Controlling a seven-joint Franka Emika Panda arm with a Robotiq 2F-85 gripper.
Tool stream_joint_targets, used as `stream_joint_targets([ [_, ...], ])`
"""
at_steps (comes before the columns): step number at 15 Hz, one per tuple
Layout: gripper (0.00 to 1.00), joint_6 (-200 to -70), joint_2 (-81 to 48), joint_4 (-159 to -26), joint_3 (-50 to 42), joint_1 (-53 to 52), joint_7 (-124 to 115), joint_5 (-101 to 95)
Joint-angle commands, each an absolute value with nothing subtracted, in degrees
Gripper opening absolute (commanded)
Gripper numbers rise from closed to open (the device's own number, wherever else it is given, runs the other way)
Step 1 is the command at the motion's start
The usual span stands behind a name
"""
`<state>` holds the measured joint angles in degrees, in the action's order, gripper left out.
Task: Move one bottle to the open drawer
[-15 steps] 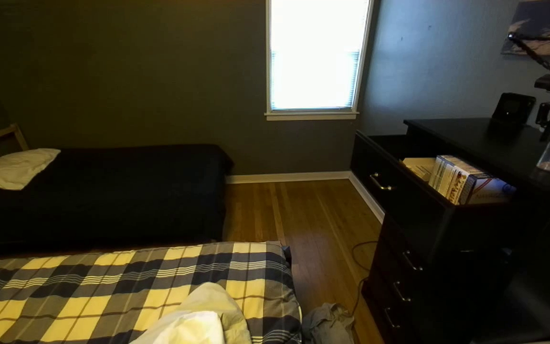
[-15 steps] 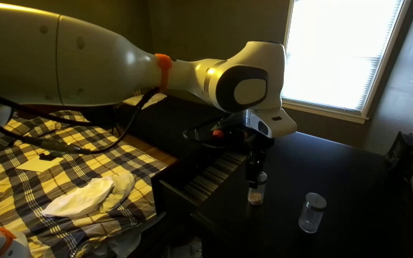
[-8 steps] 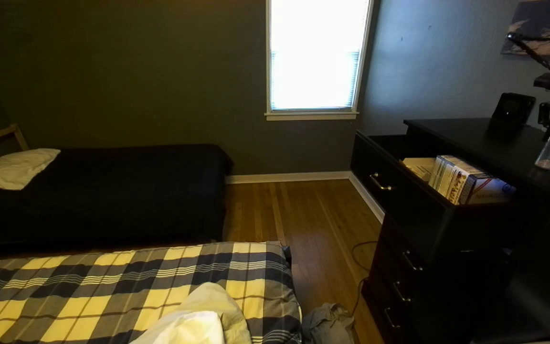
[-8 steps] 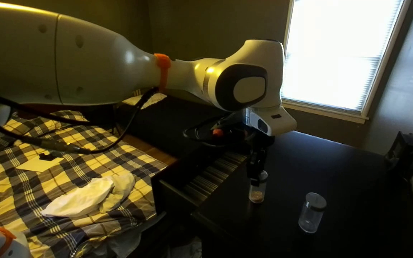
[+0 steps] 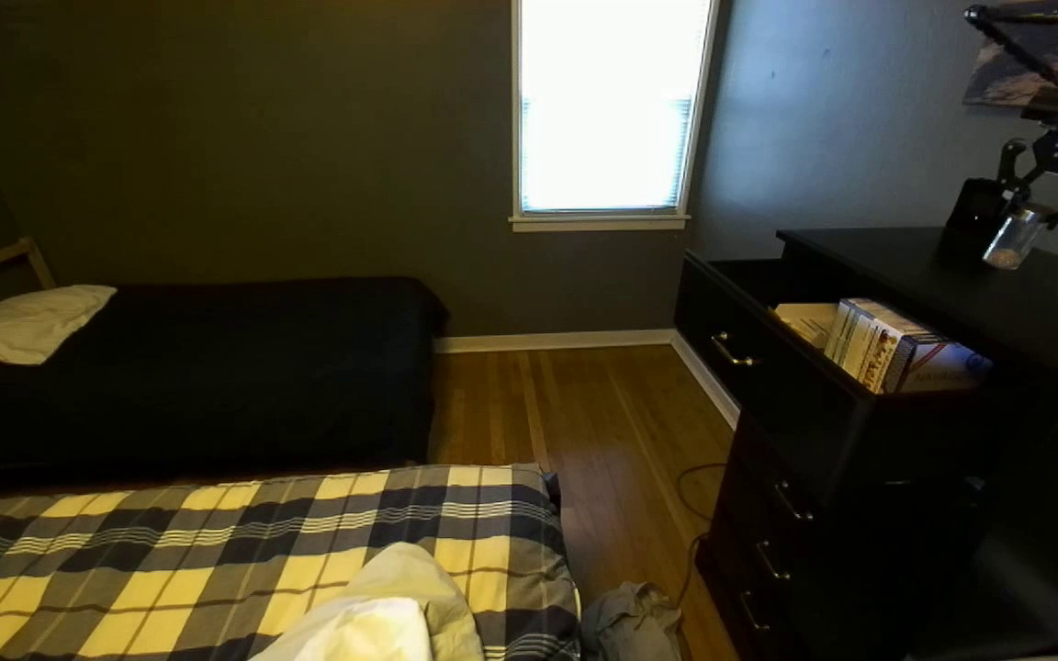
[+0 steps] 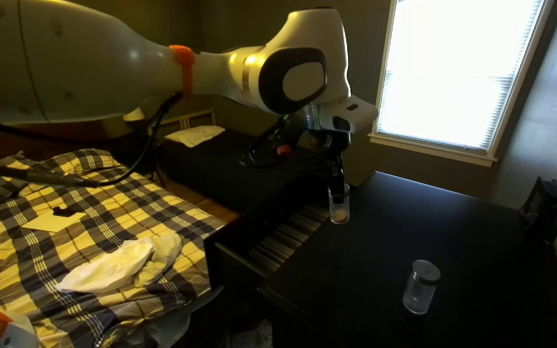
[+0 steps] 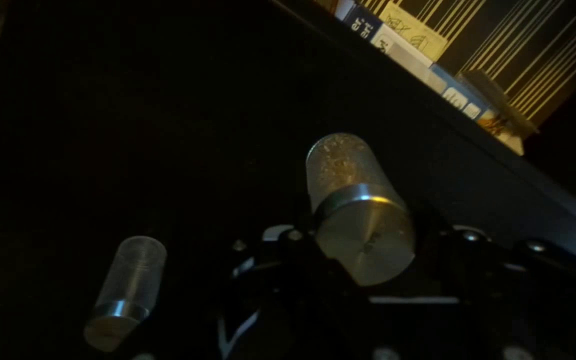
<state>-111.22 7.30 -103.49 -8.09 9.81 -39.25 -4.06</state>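
Gripper [image 5: 1034, 211] has the bottle [image 6: 340, 211] pinched high up, I'd guess so the base can land first (it's tilted a bit, though). Looks to hang over the black dresser top [image 6: 476, 251], near the open drawer [image 5: 795, 404], not in yet. Spare bottle [image 6: 420, 290] stands well apart. Past that: plaid bed [image 5: 217, 542], bright window [image 5: 607, 106].

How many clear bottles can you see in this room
2. One bottle, with brownish bits at the bottom, is held in the tool; the second bottle stands on the dresser top. Others could be hidden in the open drawer, whose inside shows only partly.
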Motion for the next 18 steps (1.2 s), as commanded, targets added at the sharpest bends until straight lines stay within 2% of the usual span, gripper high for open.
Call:
stream_joint_targets([
  [1, 0.25, -112.28, 7.10, -101.26, -6.53, 7.80, -30.95, -1.30],
  [7, 0.25, -117.02, 2.16, -98.81, -4.00, 4.20, -16.51, 5.57],
  [8, 0.25, -115.70, 4.27, -100.11, -4.05, 4.95, -21.41, 2.57],
  [9, 0.50, -115.96, 3.65, -100.10, -3.87, 4.66, -20.94, 2.85],
  [17, 0.50, -115.96, 3.82, -100.05, -4.09, 4.99, -21.05, 2.80],
  [18, 0.25, -116.08, 2.87, -99.21, -3.89, 4.79, -20.54, 2.34],
])
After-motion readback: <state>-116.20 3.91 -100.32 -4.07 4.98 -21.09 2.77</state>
